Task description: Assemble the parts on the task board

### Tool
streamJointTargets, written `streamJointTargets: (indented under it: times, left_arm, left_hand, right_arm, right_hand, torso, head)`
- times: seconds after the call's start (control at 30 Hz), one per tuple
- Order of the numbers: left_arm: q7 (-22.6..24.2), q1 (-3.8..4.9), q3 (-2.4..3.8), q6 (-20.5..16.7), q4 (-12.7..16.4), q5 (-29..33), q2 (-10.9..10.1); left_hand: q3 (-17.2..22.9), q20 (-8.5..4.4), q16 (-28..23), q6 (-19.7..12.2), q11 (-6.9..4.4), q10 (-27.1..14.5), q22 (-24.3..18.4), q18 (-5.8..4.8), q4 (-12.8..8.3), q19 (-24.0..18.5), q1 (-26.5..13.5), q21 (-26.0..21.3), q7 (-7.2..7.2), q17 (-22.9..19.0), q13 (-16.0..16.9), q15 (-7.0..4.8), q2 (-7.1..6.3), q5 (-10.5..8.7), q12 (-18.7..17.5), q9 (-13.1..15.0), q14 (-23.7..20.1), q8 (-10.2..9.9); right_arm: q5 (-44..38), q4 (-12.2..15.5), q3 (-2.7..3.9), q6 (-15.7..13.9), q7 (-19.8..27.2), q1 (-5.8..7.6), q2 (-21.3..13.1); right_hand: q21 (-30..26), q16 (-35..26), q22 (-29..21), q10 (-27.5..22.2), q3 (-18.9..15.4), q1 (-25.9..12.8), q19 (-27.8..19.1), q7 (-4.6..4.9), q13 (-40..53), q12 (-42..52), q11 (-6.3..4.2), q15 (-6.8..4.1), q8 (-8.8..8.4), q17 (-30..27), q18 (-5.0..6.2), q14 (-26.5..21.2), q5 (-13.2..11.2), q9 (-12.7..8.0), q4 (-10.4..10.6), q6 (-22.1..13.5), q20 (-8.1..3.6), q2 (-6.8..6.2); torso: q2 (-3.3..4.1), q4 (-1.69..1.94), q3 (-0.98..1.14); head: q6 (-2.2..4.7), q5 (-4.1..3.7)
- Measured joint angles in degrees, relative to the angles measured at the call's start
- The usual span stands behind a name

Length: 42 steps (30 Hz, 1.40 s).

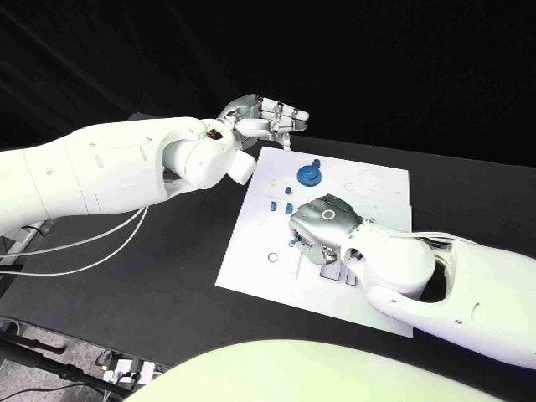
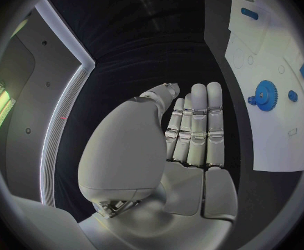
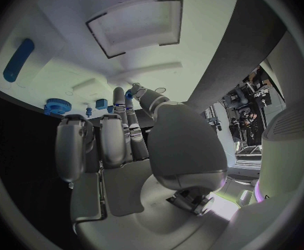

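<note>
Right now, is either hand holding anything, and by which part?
The right hand pinches a small blue part at its fingertips, over the task board; which end it holds cannot be told. The left hand holds nothing, fingers straight.

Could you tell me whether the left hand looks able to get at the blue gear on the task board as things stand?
Probably yes: the left hand, open, hovers off the task board's far corner, nothing between it and the blue gear.
</note>
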Motion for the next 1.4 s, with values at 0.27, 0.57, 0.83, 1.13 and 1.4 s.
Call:
streamJointTargets:
  times: [0.27,0.57,0.83,1.13,1.4]
  left_arm:
    - [0.0,0.00,0.00,0.0,0.0,0.0,0.1]
    - [0.0,0.00,0.00,0.0,0.0,0.0,0.1]
    - [0.0,0.00,0.00,0.0,0.0,0.0,0.1]
    - [0.0,0.01,0.00,0.0,0.1,0.0,0.0]
    - [0.0,0.02,0.00,0.0,0.1,0.0,0.0]
  left_hand:
    - [0.0,0.00,0.0,0.0,0.00,0.0,0.0,0.00,0.0,0.0,0.0,0.0,0.00,0.0,0.0,0.00,0.00,0.00,0.0,0.0,0.0,0.0]
    - [0.0,0.00,0.0,0.0,0.00,0.0,0.0,0.00,0.0,0.0,0.0,0.0,0.00,0.0,0.0,0.00,0.00,0.00,0.0,0.0,0.0,0.0]
    - [0.0,0.00,0.0,0.0,0.00,0.0,0.0,0.00,0.0,0.0,0.0,0.0,0.00,0.0,0.0,0.00,0.00,0.00,0.0,0.0,0.0,0.0]
    - [0.0,0.00,0.0,0.0,0.00,0.0,0.0,-0.01,0.0,0.0,0.0,0.0,0.00,0.0,0.0,0.00,0.00,0.00,0.0,0.0,0.0,0.0]
    - [0.0,0.00,0.0,0.0,0.00,0.0,0.0,0.00,0.0,0.0,0.0,0.0,0.00,0.0,0.0,0.00,0.00,0.00,0.0,0.0,0.0,0.0]
  right_arm:
    - [0.3,-0.1,-0.03,0.2,0.1,-0.04,0.1]
    - [0.4,-0.3,-0.07,0.4,0.2,-0.10,0.2]
    - [0.4,-0.6,-0.10,0.9,0.2,-0.11,0.4]
    - [0.5,-0.7,-0.11,1.7,0.1,-0.11,0.6]
    - [0.5,-0.7,-0.13,1.8,0.1,-0.10,0.8]
  right_hand:
    - [0.0,0.0,0.0,0.0,0.0,0.0,0.0,0.00,0.0,0.0,0.00,0.00,0.00,0.0,0.00,0.0,0.0,0.0,0.0,0.0,0.00,0.00]
    - [0.0,0.0,0.0,0.0,0.0,0.0,0.0,0.00,0.0,0.0,0.00,0.00,0.00,0.0,0.00,0.0,0.0,0.0,0.0,0.0,0.00,0.00]
    - [0.0,0.0,0.0,0.0,0.0,-0.2,0.0,0.00,0.0,0.0,0.00,0.00,0.00,0.0,0.00,0.0,0.0,0.0,0.0,0.0,0.00,-0.23]
    - [0.0,0.0,0.0,0.0,0.0,-0.2,0.0,0.00,0.0,0.0,0.00,0.00,0.00,0.0,0.00,0.0,0.0,0.0,0.0,0.0,0.00,-0.23]
    - [0.0,0.0,0.0,0.2,-0.2,-0.2,0.0,0.00,0.0,0.0,-0.21,0.00,0.00,0.0,0.00,0.0,0.0,0.0,0.2,0.0,0.00,-0.23]
  torso:
    - [0.00,-0.01,0.00]
    - [-0.01,-0.01,0.00]
    - [-0.02,0.02,-0.02]
    - [-0.01,0.03,-0.03]
    - [0.00,0.00,-0.03]
  head:
    - [0.00,0.05]
    - [0.00,0.02]
    - [0.00,-0.02]
    - [0.00,0.06]
    - [0.00,-0.01]
